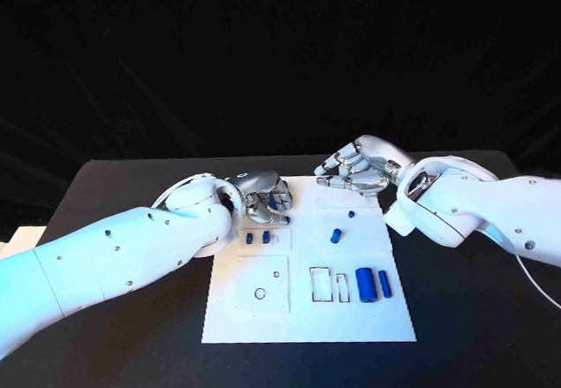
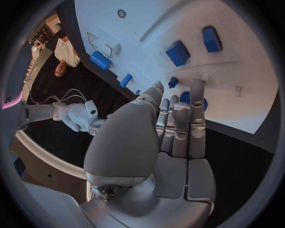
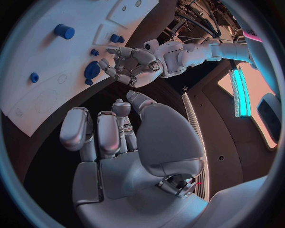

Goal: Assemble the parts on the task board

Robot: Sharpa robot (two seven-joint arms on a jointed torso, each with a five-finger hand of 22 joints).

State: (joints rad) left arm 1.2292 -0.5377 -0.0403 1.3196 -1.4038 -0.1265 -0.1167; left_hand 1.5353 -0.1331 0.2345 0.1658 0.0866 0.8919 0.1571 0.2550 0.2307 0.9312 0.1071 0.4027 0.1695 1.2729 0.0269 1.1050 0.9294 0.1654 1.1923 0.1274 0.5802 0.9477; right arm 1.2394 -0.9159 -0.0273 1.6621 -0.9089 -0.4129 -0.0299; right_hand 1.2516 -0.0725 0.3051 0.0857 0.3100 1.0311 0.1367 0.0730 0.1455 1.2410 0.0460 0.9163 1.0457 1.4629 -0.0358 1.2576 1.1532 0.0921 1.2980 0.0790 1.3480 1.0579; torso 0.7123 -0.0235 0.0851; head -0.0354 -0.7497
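The white rectangular task board (image 1: 307,312) lies mid-table with small blue plastic parts (image 1: 375,286) on it. The silver left hand (image 1: 266,200), fingers curled, hovers over its far edge; whether it pinches anything is unclear. The silver right hand (image 1: 359,170) hangs beside the far corner, fingers loosely bent, holding nothing.

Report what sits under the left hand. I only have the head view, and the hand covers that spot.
Observer: In the right wrist view, a round blue part lies flat on the task board, by the fingertips of the left hand.
Operator: Now check the right hand's palm for me.
Observer: The right wrist view shows the right hand with its fingers bent and nothing in the palm. It is over the black table, off the board's edge.
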